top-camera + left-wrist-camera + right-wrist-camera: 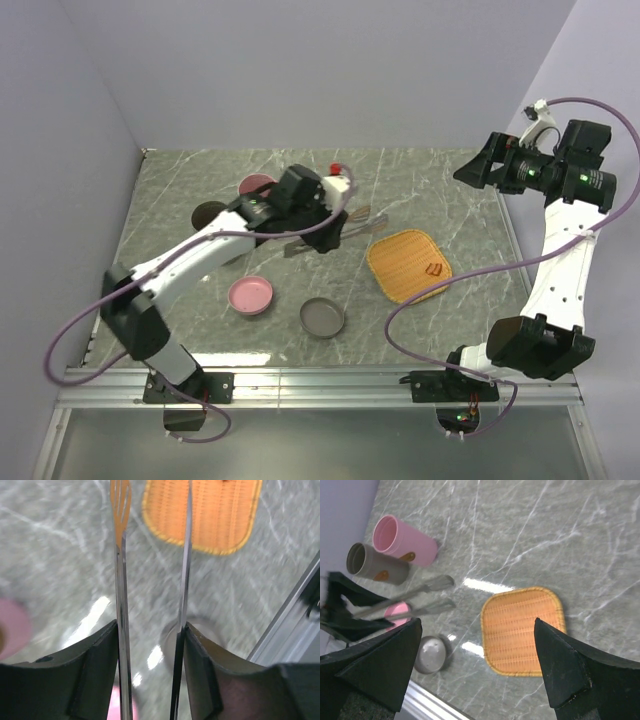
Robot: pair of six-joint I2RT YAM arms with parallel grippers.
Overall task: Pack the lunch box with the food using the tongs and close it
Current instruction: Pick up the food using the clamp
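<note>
Two slim silver arms of the tongs (121, 605) run straight out from the left gripper (151, 627), whose fingers press on them from either side. Their long axis and slotted tips are aimed at the orange woven tray (408, 265) across the grey marble-patterned tabletop (450, 200). A small red piece of food (434, 268) lies on the tray. The right gripper (476, 625) hangs high at the right, jaws spread wide, holding nothing. Pale lavender walls (300, 70) enclose the table.

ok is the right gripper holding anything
No, the right gripper is wide open, with nothing between its fingers.
</note>
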